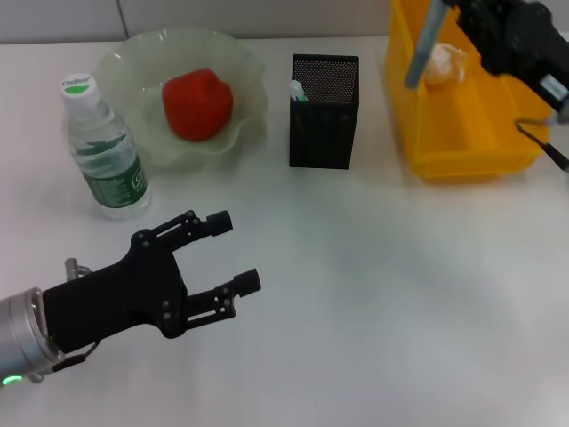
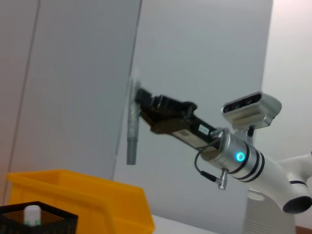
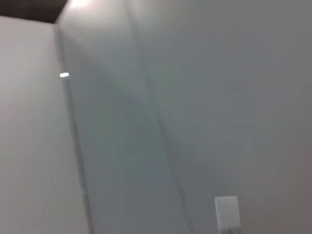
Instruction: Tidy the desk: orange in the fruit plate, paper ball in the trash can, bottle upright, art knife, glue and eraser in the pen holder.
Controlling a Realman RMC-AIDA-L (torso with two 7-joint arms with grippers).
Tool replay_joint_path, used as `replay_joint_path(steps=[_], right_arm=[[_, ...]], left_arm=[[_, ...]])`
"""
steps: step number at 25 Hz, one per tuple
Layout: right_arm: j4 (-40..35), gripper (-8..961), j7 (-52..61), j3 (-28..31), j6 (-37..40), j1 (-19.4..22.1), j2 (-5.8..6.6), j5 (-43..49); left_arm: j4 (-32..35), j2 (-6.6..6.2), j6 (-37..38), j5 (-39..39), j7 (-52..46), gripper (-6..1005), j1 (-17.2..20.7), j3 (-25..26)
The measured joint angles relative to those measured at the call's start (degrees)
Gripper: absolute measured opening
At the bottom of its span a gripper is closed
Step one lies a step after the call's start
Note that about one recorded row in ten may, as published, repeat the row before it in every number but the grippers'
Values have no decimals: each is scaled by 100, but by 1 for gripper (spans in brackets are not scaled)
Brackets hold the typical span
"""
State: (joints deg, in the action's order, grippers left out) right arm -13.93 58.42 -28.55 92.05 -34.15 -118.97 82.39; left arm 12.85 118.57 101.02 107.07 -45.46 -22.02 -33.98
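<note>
The orange (image 1: pixel 197 104) is seen resting in the fruit plate (image 1: pixel 244 62) at the desk's (image 1: pixel 373 311) far left, w/ the bottle (image 1: pixel 105 151) stood upright just beside the plate, nearer the robot, and the pen holder (image 1: pixel 324 111) placed between plate and trash can (image 1: pixel 462 147), a white-tipped item (image 1: pixel 296 89) poking up inside it. The paper ball (image 1: pixel 444 64) is found lying in the trash can. The left gripper (image 1: pixel 233 253) is held low over bare desk near the bottle, fingers spread apart and nothing between them, while the right gripper (image 2: pixel 135 100) is raised above the trash can, clamped on a grey stick-shaped item (image 1: pixel 424 44) hung approx. vertical.
</note>
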Motion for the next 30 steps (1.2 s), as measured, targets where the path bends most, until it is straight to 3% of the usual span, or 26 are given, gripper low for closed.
replay_joint_path(steps=[4, 14, 23, 30], right_arm=[[238, 132, 393, -39, -949, -410, -25, -177], [550, 133, 311, -210, -2465, -1101, -60, -137], [924, 137, -301, -300, -2766, -1463, -81, -146], [1058, 139, -650, -298, -2983, -1585, -88, -149]], left_arm=[[-106, 4, -61, -41, 218, 811, 48, 23], [-433, 17, -206, 5, 536, 811, -4, -45], [-545, 25, -249, -20, 545, 811, 36, -19], [-704, 35, -843, -39, 547, 811, 53, 448]])
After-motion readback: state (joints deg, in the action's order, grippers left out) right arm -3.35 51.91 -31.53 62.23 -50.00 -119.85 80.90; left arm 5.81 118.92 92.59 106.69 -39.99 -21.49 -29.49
